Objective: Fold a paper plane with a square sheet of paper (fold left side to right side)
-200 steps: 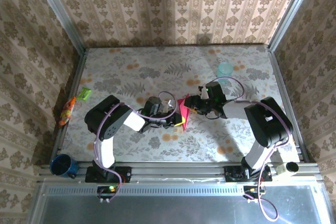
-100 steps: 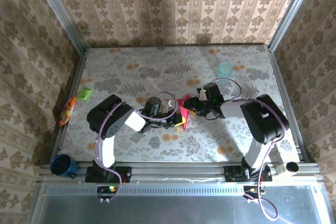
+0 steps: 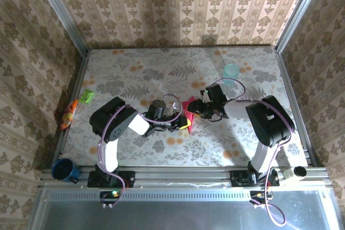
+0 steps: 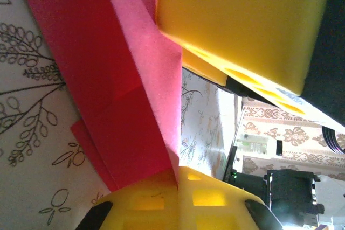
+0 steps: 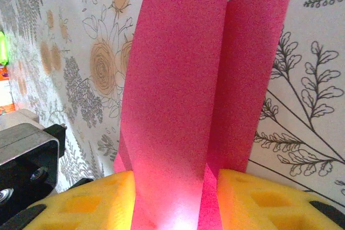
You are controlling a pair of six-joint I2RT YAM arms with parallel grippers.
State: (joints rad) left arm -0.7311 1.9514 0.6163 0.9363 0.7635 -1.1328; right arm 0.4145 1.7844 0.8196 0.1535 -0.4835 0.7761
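Right wrist: magenta paper [image 5: 178, 106], folded in layers.

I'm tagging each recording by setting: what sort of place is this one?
Probably a staged robot test cell, not a real room: wallpapered panels set in an aluminium frame, a floral-covered table, and the left arm and right arm bolted to a rail at its near edge.

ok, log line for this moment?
task: paper-plane fold | magenta paper: creased, between both grippers | left gripper: shut on it | right gripper: astride it, grip unclear
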